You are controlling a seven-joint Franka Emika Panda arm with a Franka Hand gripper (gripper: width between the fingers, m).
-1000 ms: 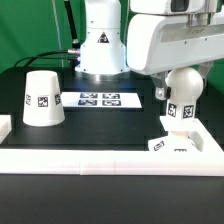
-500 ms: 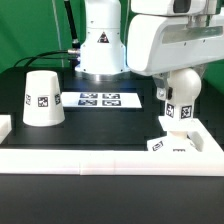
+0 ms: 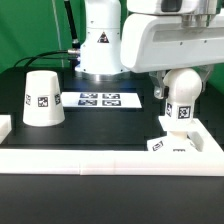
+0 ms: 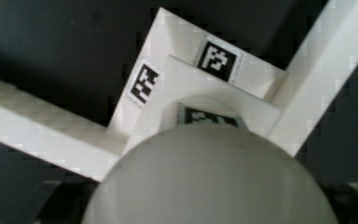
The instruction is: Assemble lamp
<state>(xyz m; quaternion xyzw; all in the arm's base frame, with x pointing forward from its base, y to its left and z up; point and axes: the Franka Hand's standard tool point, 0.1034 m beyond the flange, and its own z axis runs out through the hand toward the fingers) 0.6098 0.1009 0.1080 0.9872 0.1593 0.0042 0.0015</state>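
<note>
The round bulb (image 3: 181,92) on its tagged stem (image 3: 182,113) stands upright on the low square base (image 3: 175,144) at the exterior view's front right. My gripper (image 3: 180,90) is shut on the bulb and mostly hidden under the white wrist body. In the wrist view the bulb (image 4: 202,180) fills the space between my dark fingers (image 4: 345,200), with the tagged base (image 4: 194,75) right beyond it. The tapered shade (image 3: 42,98) stands mouth down at the exterior view's left, apart from both.
The marker board (image 3: 98,99) lies flat on the black table between the shade and the base. A white wall (image 3: 100,160) runs along the front and turns up at the right corner beside the base. The robot's white body (image 3: 100,45) stands at the back.
The bulb has stayed in nearly the same place on the base. The shade and base have not moved.
</note>
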